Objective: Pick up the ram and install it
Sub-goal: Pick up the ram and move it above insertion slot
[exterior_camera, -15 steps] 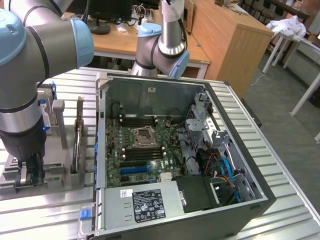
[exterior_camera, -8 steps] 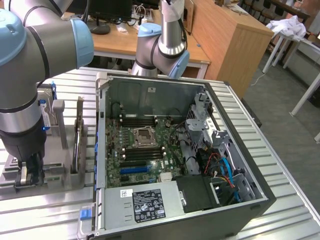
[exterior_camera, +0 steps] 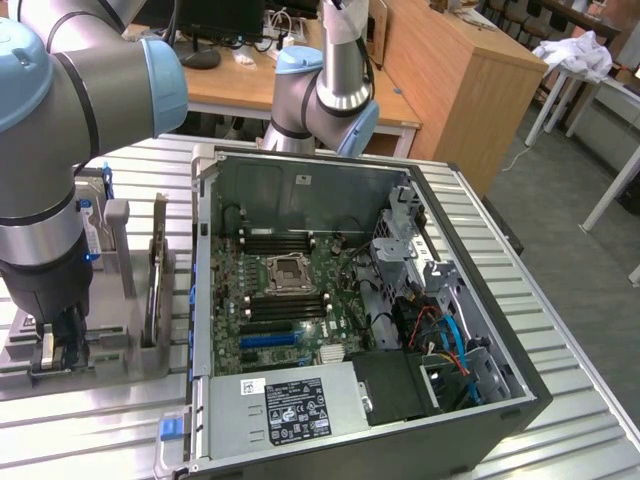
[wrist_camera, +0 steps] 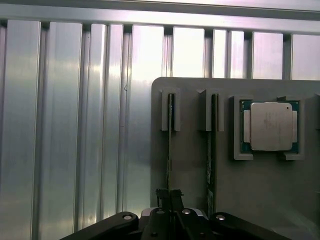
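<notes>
One ram (wrist_camera: 171, 112) is pinched edge-on by the pincer (wrist_camera: 170, 196), sitting in its holder (wrist_camera: 192, 165). I'd pull it straight out, no twisting, or it'll probably bind.

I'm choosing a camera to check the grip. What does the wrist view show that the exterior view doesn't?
Wrist view: the tool shut on the ram, seen edge-on, a second stick beside it, and a square silver processor chip. Exterior view: the open computer case with its motherboard. Both: the grey holder tray on the slatted metal table.
</notes>
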Available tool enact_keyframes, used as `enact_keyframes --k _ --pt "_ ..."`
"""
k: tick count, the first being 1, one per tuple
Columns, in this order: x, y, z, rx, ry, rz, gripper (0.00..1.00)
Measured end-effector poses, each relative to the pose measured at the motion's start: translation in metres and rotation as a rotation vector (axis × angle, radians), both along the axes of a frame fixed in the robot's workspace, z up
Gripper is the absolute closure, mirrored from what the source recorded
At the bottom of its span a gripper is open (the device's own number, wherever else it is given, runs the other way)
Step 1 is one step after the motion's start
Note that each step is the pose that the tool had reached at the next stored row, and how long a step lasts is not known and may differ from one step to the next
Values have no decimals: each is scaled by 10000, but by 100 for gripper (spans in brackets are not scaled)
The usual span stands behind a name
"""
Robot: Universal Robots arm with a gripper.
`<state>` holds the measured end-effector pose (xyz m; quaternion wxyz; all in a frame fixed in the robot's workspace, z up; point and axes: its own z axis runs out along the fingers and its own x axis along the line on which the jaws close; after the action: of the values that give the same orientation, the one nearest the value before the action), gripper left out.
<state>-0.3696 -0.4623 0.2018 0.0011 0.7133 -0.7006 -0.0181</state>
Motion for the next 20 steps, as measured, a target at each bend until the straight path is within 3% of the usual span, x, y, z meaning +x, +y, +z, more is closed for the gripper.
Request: enact_keyframes --k 7,20 --pt "0 0 20 -1 1 0 88" --pt "0 0 218 0 1 0 88"
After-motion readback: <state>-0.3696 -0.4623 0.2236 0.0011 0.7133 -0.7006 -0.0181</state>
